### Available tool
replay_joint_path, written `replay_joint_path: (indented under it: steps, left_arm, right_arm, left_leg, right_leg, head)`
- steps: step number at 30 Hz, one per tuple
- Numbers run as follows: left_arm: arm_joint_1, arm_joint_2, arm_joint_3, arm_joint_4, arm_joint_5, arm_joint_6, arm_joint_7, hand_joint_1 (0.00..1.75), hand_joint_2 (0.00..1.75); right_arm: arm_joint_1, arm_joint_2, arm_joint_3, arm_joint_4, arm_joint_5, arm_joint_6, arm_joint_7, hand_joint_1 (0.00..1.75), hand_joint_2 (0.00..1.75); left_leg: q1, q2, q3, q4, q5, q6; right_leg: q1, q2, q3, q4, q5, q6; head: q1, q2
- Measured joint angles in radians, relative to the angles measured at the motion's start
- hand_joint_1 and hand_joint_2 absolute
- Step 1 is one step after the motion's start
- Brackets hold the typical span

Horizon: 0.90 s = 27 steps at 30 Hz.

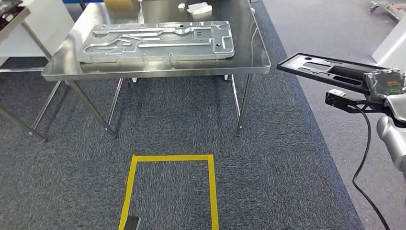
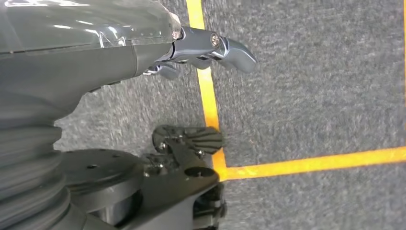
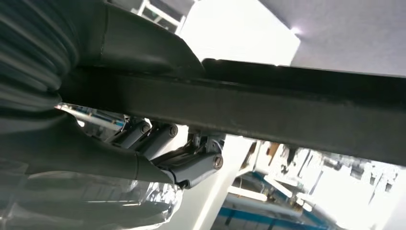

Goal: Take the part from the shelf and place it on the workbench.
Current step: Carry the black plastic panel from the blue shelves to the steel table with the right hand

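A flat black part (image 1: 321, 66) with cut-out slots hangs in the air to the right of the steel workbench (image 1: 158, 73), past its front right corner. My right hand (image 1: 384, 84) grips the part at its near end. In the right wrist view the part (image 3: 287, 108) runs as a dark bar across the picture, with the fingers (image 3: 184, 160) curled under it and the thumb on its other side. My left hand (image 2: 201, 48) hangs low over the grey carpet, fingers slightly bent and holding nothing.
A large silver pressed panel (image 1: 158, 40) covers much of the workbench, with small white pieces (image 1: 198, 8) behind it. A yellow tape rectangle (image 1: 172, 158) marks the carpet before the bench. Another table (image 1: 9, 19) stands far left, a white unit (image 1: 392, 45) far right.
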Motion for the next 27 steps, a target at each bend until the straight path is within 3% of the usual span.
replay_joint_path:
  steps: [2, 3, 5, 6, 8, 9, 10, 11, 12, 14, 15, 17, 19, 20, 23, 24, 25, 27]
  left_arm:
    - [0.0, -0.002, 0.001, 0.0, 0.018, -0.014, 0.006, 0.0, 1.75]
    - [0.0, -0.003, 0.003, 0.0, 0.026, -0.019, 0.009, 0.0, 1.75]
    - [0.0, -0.004, 0.006, 0.0, 0.036, -0.026, 0.013, 0.0, 1.75]
    - [0.001, -0.005, 0.007, 0.0, 0.038, -0.027, 0.013, 0.0, 1.75]
    - [0.005, -0.01, 0.007, 0.0, 0.042, -0.029, 0.014, 0.0, 1.75]
    - [0.007, -0.012, 0.007, 0.0, 0.042, -0.029, 0.014, 0.0, 1.75]
    - [0.008, -0.014, 0.007, 0.0, 0.043, -0.03, 0.013, 0.0, 1.75]
    - [0.009, -0.014, 0.007, 0.0, 0.043, -0.032, 0.011, 0.0, 1.75]
    - [0.009, -0.014, 0.008, 0.001, 0.044, -0.033, 0.007, 0.0, 1.75]
    - [0.008, -0.014, 0.009, 0.001, 0.044, -0.033, 0.0, 0.0, 1.75]
    - [0.007, -0.014, 0.011, 0.002, 0.044, -0.032, -0.003, 0.0, 1.75]
    - [0.001, -0.014, 0.014, 0.002, 0.044, -0.031, -0.001, 0.0, 1.75]
    - [-0.005, -0.013, 0.017, 0.002, 0.044, -0.029, 0.005, 0.0, 1.75]
    - [-0.008, -0.013, 0.018, 0.002, 0.043, -0.027, 0.008, 0.0, 1.75]
    - [-0.014, -0.013, 0.022, 0.002, 0.042, -0.023, 0.014, 0.0, 1.75]
    - [-0.014, -0.013, 0.023, 0.002, 0.043, -0.024, 0.015, 0.0, 1.75]
    - [-0.013, -0.013, 0.024, 0.002, 0.047, -0.028, 0.015, 0.0, 1.75]
    - [-0.013, -0.013, 0.03, 0.002, 0.06, -0.04, 0.014, 0.0, 1.75]
  right_arm:
    - [0.002, 0.002, 0.0, 0.0, 0.0, -0.001, 0.0, 1.75, 1.75]
    - [0.001, 0.003, 0.0, -0.001, 0.0, -0.001, 0.0, 1.75, 1.75]
    - [-0.004, 0.005, 0.0, -0.001, 0.0, -0.002, 0.002, 1.75, 1.75]
    - [-0.006, 0.005, 0.0, -0.001, -0.001, -0.002, 0.003, 1.75, 1.75]
    - [-0.004, 0.005, 0.0, 0.001, -0.001, -0.002, 0.005, 1.75, 1.75]
    - [-0.001, 0.005, 0.0, 0.002, -0.001, -0.002, 0.005, 1.75, 1.75]
    - [0.0, 0.005, 0.0, 0.003, -0.001, -0.002, 0.005, 1.75, 1.75]
    - [0.0, 0.005, 0.0, 0.003, -0.002, -0.002, 0.006, 1.75, 1.75]
    - [0.0, 0.005, 0.001, 0.005, -0.003, -0.003, 0.006, 1.75, 1.75]
    - [0.001, 0.004, 0.002, 0.008, -0.005, -0.005, 0.007, 1.75, 1.75]
    - [0.003, 0.004, 0.003, 0.008, -0.006, -0.006, 0.008, 1.75, 1.75]
    - [0.002, 0.005, 0.006, 0.008, -0.005, -0.003, 0.009, 1.75, 1.75]
    - [-0.009, 0.007, 0.007, 0.008, -0.005, 0.004, 0.008, 1.75, 1.75]
    - [-0.016, 0.008, 0.008, 0.007, -0.005, 0.006, 0.004, 1.75, 1.75]
    - [-0.026, 0.004, 0.012, 0.008, -0.011, 0.011, -0.009, 1.75, 1.75]
    - [-0.027, 0.002, 0.014, 0.008, -0.015, 0.011, -0.012, 1.75, 1.75]
    - [-0.027, -0.001, 0.014, 0.008, -0.018, 0.012, -0.015, 1.75, 1.75]
    - [-0.026, -0.005, 0.015, 0.008, -0.022, 0.011, -0.018, 1.75, 1.75]
  left_leg:
    - [-0.003, 0.006, 0.053, -0.049, -0.008, -0.007]
    - [0.0, 0.008, 0.077, -0.069, -0.009, -0.01]
    - [0.01, 0.012, 0.116, -0.087, -0.023, -0.022]
    - [0.014, 0.013, 0.131, -0.089, -0.035, -0.028]
    - [0.027, 0.014, 0.163, -0.088, -0.064, -0.044]
    - [0.035, 0.014, 0.182, -0.086, -0.079, -0.052]
    - [0.043, 0.013, 0.203, -0.083, -0.095, -0.061]
    - [0.05, 0.013, 0.223, -0.077, -0.114, -0.071]
    - [0.055, 0.012, 0.24, -0.068, -0.136, -0.08]
    - [0.059, 0.013, 0.262, -0.049, -0.179, -0.097]
    - [0.06, 0.014, 0.268, -0.042, -0.19, -0.105]
    - [0.062, 0.017, 0.253, -0.003, -0.178, -0.12]
    - [0.065, 0.017, 0.204, 0.082, -0.161, -0.131]
    - [0.068, 0.018, 0.171, 0.131, -0.175, -0.137]
    - [0.08, 0.017, 0.073, 0.242, -0.26, -0.152]
    - [0.084, 0.017, 0.057, 0.246, -0.262, -0.156]
    - [0.087, 0.018, 0.056, 0.218, -0.241, -0.158]
    - [0.092, 0.018, 0.088, 0.104, -0.158, -0.161]
  right_leg:
    - [-0.01, 0.001, 0.012, 0.01, 0.021, 0.011]
    - [-0.012, -0.002, 0.001, 0.039, 0.037, 0.017]
    - [-0.017, -0.007, -0.054, 0.124, 0.042, 0.027]
    - [-0.02, -0.008, -0.092, 0.17, 0.026, 0.034]
    - [-0.031, -0.011, -0.162, 0.221, -0.034, 0.052]
    - [-0.038, -0.013, -0.182, 0.213, -0.06, 0.063]
    - [-0.046, -0.017, -0.19, 0.179, -0.065, 0.074]
    - [-0.053, -0.022, -0.189, 0.125, -0.037, 0.086]
    - [-0.06, -0.03, -0.185, 0.063, 0.033, 0.094]
    - [-0.061, -0.045, -0.179, -0.01, 0.158, 0.086]
    - [-0.058, -0.047, -0.176, -0.018, 0.189, 0.073]
    - [-0.054, -0.04, -0.165, -0.013, 0.176, 0.048]
    - [-0.058, -0.037, -0.153, -0.022, 0.166, 0.034]
    - [-0.06, -0.035, -0.15, -0.025, 0.164, 0.029]
    - [-0.06, -0.026, -0.148, -0.026, 0.157, 0.027]
    - [-0.061, -0.025, -0.147, -0.025, 0.155, 0.029]
    - [-0.063, -0.024, -0.146, -0.024, 0.153, 0.032]
    - [-0.067, -0.024, -0.139, -0.023, 0.15, 0.041]
  head:
    - [0.0, 0.0]
    - [0.0, 0.0]
    - [0.0, 0.0]
    - [0.0, 0.0]
    - [0.0, 0.0]
    - [0.0, 0.0]
    - [0.0, 0.0]
    - [0.0, 0.0]
    - [0.0, 0.0]
    - [-0.002, 0.0]
    - [-0.002, 0.0]
    - [-0.004, 0.0]
    - [-0.004, 0.0]
    - [-0.005, 0.0]
    - [-0.005, 0.0]
    - [-0.005, 0.0]
    - [-0.005, 0.0]
    - [-0.005, 0.0]
